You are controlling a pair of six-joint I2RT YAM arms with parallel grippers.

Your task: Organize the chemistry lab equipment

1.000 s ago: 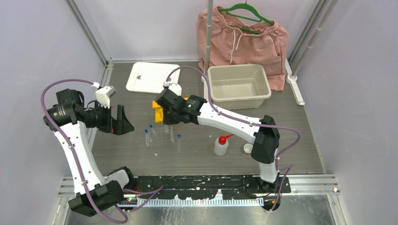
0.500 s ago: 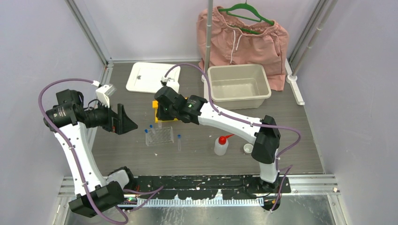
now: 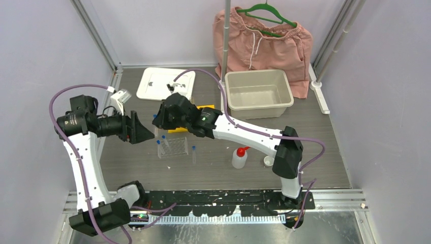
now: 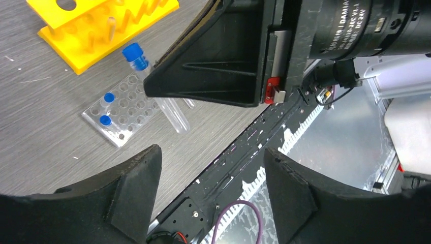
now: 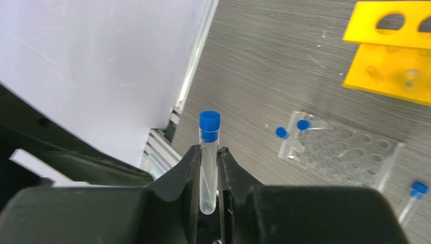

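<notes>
The blue-capped tube (image 5: 209, 152) is off the table, pinched upright between the closed jaws of the right gripper (image 5: 209, 158), cap uppermost, at the lower middle of the right wrist view. To its right in that view, the clear rack (image 5: 345, 152) has two capped tubes standing in its left end. Another tube (image 5: 414, 198) lies loose at the lower right. The yellow rack (image 5: 391, 61) sits at the upper right and may hold a clear tube, though the view is too soft to be sure.

In the overhead view, the squeeze bottle (image 3: 239, 158) and small white cup (image 3: 268, 161) stand unsorted at lower centre-right, so the job looks early.

The right arm stretches across to centre-left. The left gripper (image 4: 211, 160) faces it, jaws spread wide and empty, near the tube, which suggests a handover.
</notes>
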